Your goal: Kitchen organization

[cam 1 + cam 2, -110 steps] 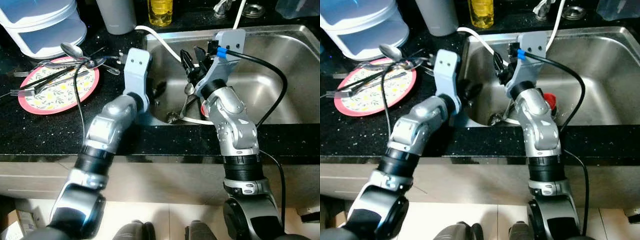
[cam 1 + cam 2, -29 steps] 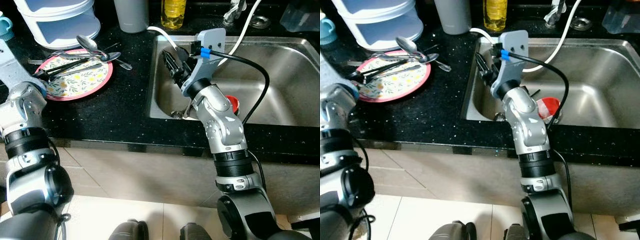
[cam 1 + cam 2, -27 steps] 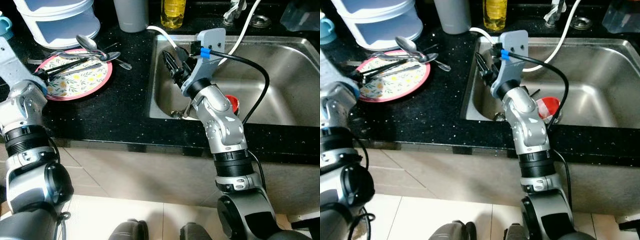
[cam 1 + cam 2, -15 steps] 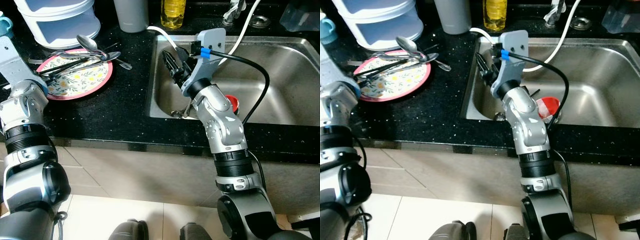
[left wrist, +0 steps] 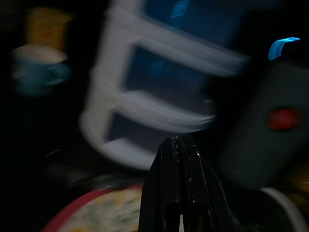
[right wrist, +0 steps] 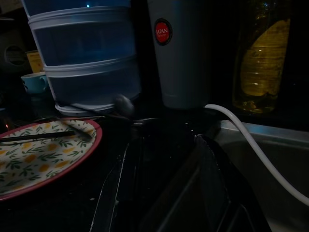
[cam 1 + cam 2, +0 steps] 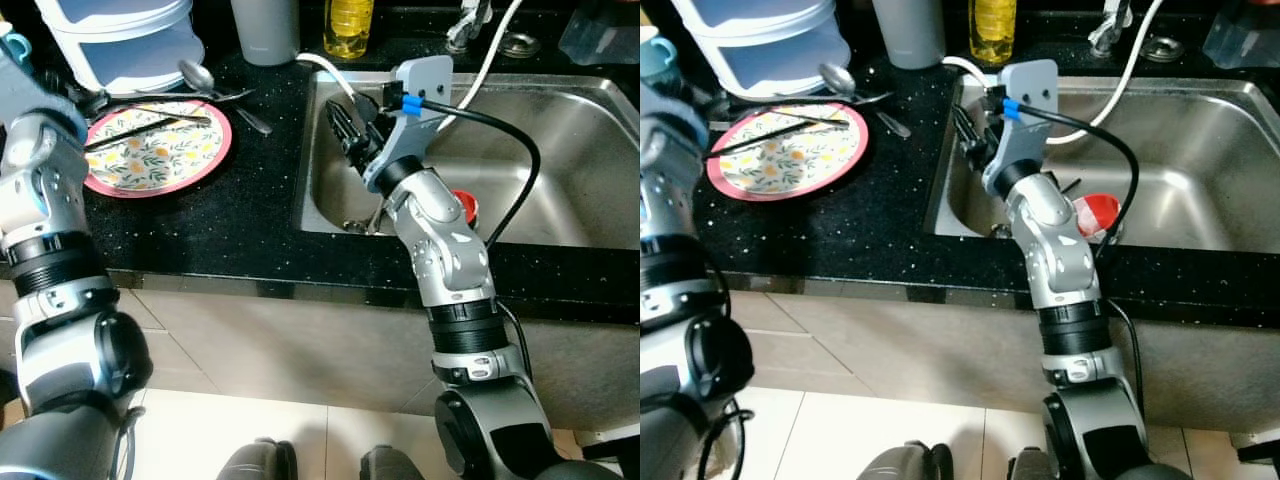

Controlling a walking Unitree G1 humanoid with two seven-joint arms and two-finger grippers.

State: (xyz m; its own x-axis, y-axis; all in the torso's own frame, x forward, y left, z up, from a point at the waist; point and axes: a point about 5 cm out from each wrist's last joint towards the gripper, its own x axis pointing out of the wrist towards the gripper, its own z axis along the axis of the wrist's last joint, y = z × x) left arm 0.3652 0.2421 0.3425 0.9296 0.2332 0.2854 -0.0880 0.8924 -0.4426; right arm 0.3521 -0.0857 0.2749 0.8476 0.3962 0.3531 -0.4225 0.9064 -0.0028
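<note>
Reaching over the near rim of the sink [image 7: 560, 85], the right gripper [image 7: 348, 128] hangs just inside the basin's left wall with its two black fingers spread apart and nothing between them. Below it, at the sink's near edge, lies a piece of metal cutlery [image 7: 362, 222], and beside that a small red item [image 7: 462, 203] too hidden by the arm to identify. Across the dark countertop [image 7: 250, 190] to the robot's left sits the floral plate [image 7: 160, 150], with chopsticks [image 7: 150, 122] lying across it and several spoons [image 7: 200, 78] resting on its far rim and on the counter just beyond. The left gripper [image 5: 177, 150] is raised above the plate's far-left side; in the blurred left wrist view its fingers appear pressed together, holding nothing that can be made out. Behind the plate stands a stack of white and blue containers [image 7: 770, 40], then a grey tumbler [image 6: 181, 53] and a yellow bottle [image 7: 347, 25] against the back.

The cutlery is the likely thing to sort. Such pieces should be light, rigid and slick, lying flat on hard surfaces, so a pinch across the narrow handle near its raised end seems surest. The chopsticks may roll; the plate looks breakable and should not be knocked.
</note>
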